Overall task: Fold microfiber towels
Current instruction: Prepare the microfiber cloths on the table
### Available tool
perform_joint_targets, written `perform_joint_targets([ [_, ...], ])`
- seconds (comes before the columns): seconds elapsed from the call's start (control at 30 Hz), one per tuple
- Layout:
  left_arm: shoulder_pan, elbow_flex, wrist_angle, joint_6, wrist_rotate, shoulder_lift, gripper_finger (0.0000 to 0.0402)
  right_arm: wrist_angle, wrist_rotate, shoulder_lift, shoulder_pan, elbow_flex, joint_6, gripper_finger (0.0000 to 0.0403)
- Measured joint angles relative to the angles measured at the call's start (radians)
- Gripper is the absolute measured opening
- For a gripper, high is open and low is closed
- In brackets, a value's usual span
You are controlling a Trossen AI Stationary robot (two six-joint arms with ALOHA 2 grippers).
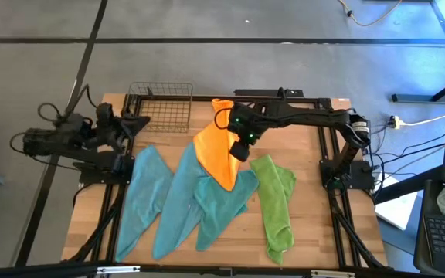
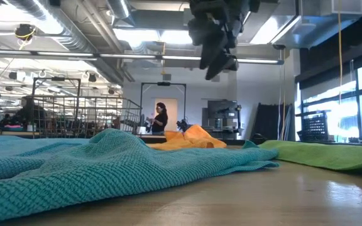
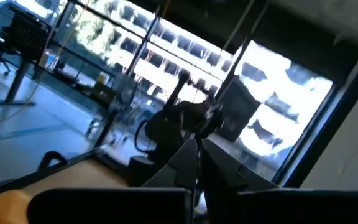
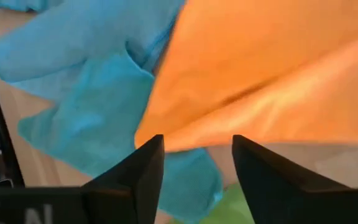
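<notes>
The right hand [image 1: 241,147] hangs above the middle of the wooden surface [image 1: 315,224], over the orange towel [image 1: 216,154], with its fingers spread wide and nothing between them. In the right wrist view the two dark fingers [image 4: 143,168] frame the pointed corner of the orange cloth just below, with the bare gap between them sitting right at that corner's edge.

The orange towel lies crumpled with its long axis running from the far edge of the surface, near the wire basket [image 1: 161,104], toward the near side, tapering to a point that overlaps a teal towel [image 1: 221,202]. Two more teal towels [image 1: 149,193] fan out to the left of it, and the lime green towel [image 1: 275,202] stretches in a long strip to the right, apart from the orange one. None of the towels looks folded yet, so the task appears to be at its beginning.

The left hand [image 1: 130,123] waits at the far left corner beside the basket, well away from the cloths; it is closed.

The right arm is clearly the nearer one to the orange towel, whose tapered corner lies almost straight under its hand, so a short descent would probably meet it.
</notes>
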Motion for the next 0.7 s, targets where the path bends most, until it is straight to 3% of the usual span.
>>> perform_joint_targets([
  [0.13,0.0,0.152,-0.1,0.119,0.038,0.149,0.0014,-0.009,0.03,-0.002,0.049,-0.054,-0.005,0.0201],
  [0.37,0.0,0.278,-0.117,0.226,0.076,0.319,0.0014,-0.133,0.025,-0.037,0.099,-0.314,0.143,0.0202],
  [0.7,-0.045,0.321,-0.118,0.192,0.105,0.421,0.0014,0.081,-0.015,-0.195,0.202,-0.661,0.412,0.0202],
])
